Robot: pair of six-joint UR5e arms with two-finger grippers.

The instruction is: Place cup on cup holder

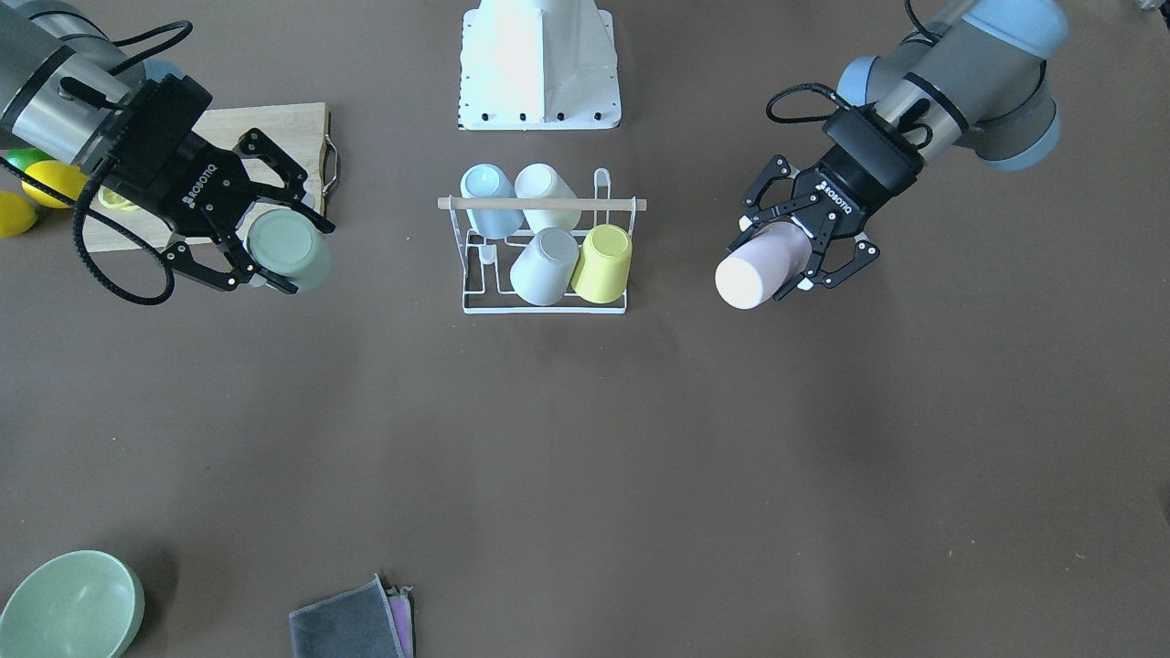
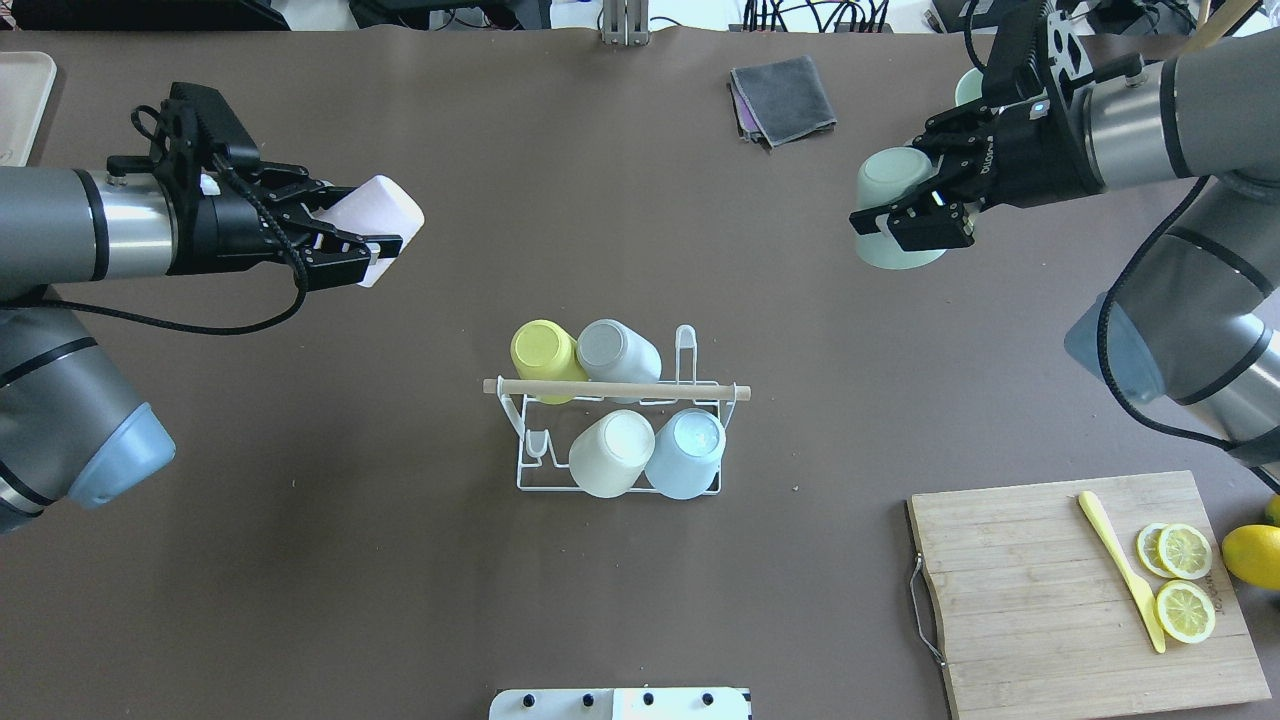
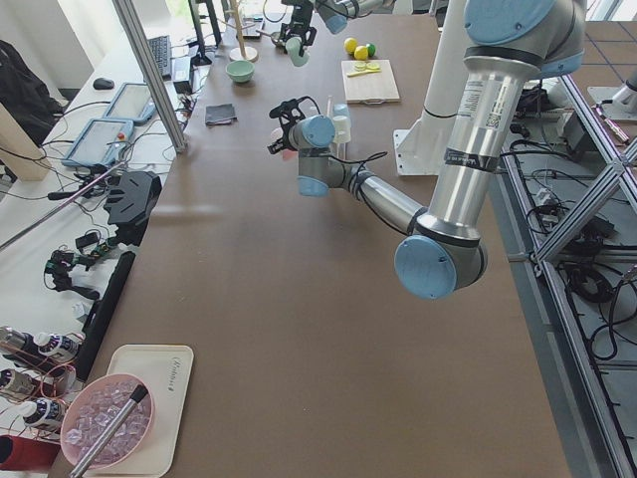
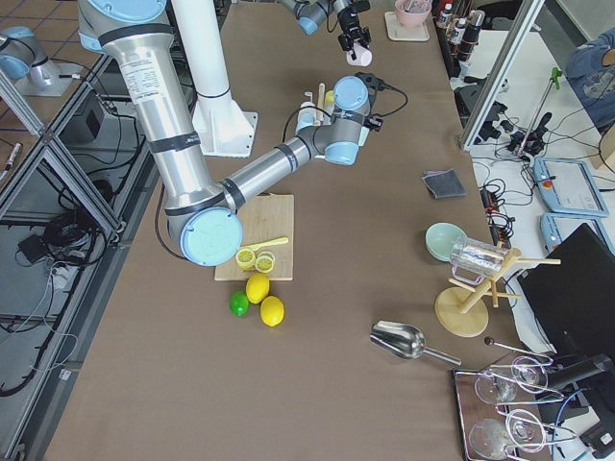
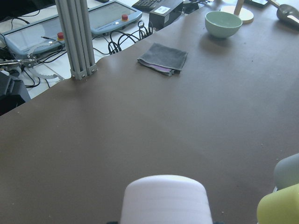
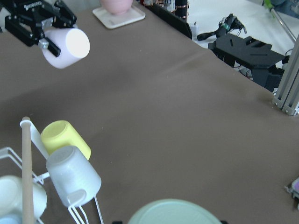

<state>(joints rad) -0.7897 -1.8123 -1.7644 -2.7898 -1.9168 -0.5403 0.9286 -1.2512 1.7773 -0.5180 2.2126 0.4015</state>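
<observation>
The cup holder (image 2: 612, 389), a white wire rack with a wooden rod handle, stands mid-table and carries several upturned cups: yellow, grey, cream and light blue. Two prongs are free, one at its left near corner (image 2: 536, 446) and one at its right far corner (image 2: 685, 348). My left gripper (image 2: 365, 225) is shut on a pink cup (image 2: 388, 213), held sideways above the table, left of and beyond the rack. It also shows in the front view (image 1: 759, 270). My right gripper (image 2: 905, 188) is shut on a pale green cup (image 2: 885, 172), right of and beyond the rack.
A wooden cutting board (image 2: 1040, 590) with lemon slices and a yellow knife lies at the near right, with lemons beside it. A folded grey cloth (image 2: 785, 95) lies at the far side. A green bowl (image 1: 69, 608) sits at the far right corner.
</observation>
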